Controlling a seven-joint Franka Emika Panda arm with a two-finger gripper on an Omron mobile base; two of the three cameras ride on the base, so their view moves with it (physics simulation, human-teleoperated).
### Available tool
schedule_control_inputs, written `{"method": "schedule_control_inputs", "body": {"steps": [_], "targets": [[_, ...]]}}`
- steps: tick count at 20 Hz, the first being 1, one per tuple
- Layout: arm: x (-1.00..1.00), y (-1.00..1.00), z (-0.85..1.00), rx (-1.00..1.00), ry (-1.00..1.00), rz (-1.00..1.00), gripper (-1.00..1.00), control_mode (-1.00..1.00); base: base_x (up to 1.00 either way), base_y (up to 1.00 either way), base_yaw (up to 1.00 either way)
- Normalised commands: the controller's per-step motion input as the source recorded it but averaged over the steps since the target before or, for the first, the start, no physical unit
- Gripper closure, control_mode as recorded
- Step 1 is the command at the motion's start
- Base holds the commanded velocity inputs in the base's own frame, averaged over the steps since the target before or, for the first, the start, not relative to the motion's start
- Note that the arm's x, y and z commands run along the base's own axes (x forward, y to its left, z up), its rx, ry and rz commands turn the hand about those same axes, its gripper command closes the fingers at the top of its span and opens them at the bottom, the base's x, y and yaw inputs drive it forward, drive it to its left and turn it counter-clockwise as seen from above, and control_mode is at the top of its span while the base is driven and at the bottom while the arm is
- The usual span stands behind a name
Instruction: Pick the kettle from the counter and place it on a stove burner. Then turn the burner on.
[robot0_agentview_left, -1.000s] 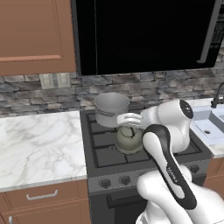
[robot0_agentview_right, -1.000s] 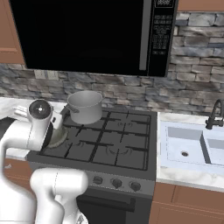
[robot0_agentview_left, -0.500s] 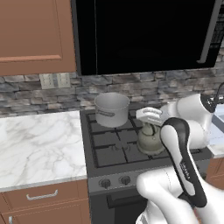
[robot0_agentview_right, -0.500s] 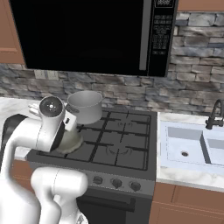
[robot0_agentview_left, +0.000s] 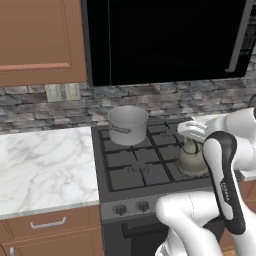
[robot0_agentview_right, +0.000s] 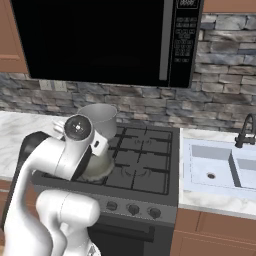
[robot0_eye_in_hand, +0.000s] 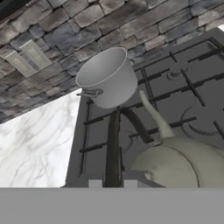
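The grey-green kettle (robot0_agentview_left: 193, 159) hangs over the front right part of the black cooktop, and my gripper (robot0_agentview_left: 192, 141) is shut on its thin black wire handle (robot0_eye_in_hand: 114, 140). In the hand view my gripper (robot0_eye_in_hand: 112, 183) sits at the bottom with the handle running between the fingertips, and the kettle (robot0_eye_in_hand: 175, 165) with its spout lies low right. In the right base view my arm half hides the kettle (robot0_agentview_right: 100, 169). A stove burner (robot0_agentview_left: 138, 170) with a cross grate lies to its left. I cannot tell whether the kettle touches the grate. The white marble counter (robot0_agentview_left: 45, 165) lies left of the stove.
A larger steel pot (robot0_agentview_left: 128, 125) stands on the back left burner, also close by in the hand view as the pot (robot0_eye_in_hand: 109, 78). Stove knobs (robot0_agentview_right: 132, 209) line the front panel. A sink (robot0_agentview_right: 220, 165) with a faucet lies right of the stove. A black microwave (robot0_agentview_left: 165, 40) hangs above.
My arm has carried the kettle rightward across the cooktop, away from the counter side and the steel pot. The gripper has stayed shut on the handle.
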Motion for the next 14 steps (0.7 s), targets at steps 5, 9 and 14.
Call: {"method": "schedule_control_inputs", "body": {"steps": [5, 9, 14], "targets": [[0.0, -0.41, 0.0, 0.02, -0.05, 0.0, 1.0, -1.0, 0.0, 0.0, 0.0], [0.0, -0.44, 0.0, 0.09, -0.01, 0.0, 1.0, -1.0, 0.0, 0.0, 0.0], [0.0, -0.46, 0.0, 0.14, 0.0, 0.0, 1.0, -1.0, 0.0, 0.0, 0.0]]}}
